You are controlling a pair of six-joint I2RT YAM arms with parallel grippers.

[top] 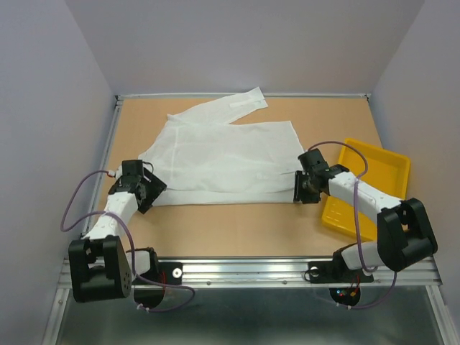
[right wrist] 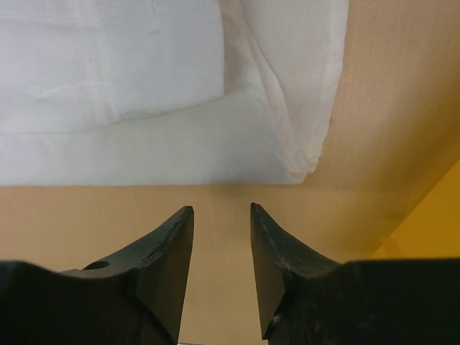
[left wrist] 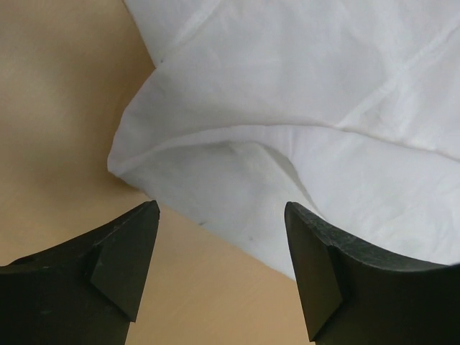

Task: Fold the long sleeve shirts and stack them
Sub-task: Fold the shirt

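- I see the white shirt point(top: 223, 158) lying flat and wrinkly on the tabletop point(top: 237, 226), from the middle toward the far edge, with one sleeve stretched along the far edge.
- Its near hem runs straight across, and the near left corner is doubled over in layers.
- My left gripper point(top: 146, 190) sits low at the shirt's near left corner, jaws spread wide with nothing between them.
- My right gripper point(top: 299, 188) hangs just off the near right corner, jaws partly apart over bare wood, holding nothing.
- A yellow tray point(top: 384, 165) lies by the right edge, and my right arm crosses over it.
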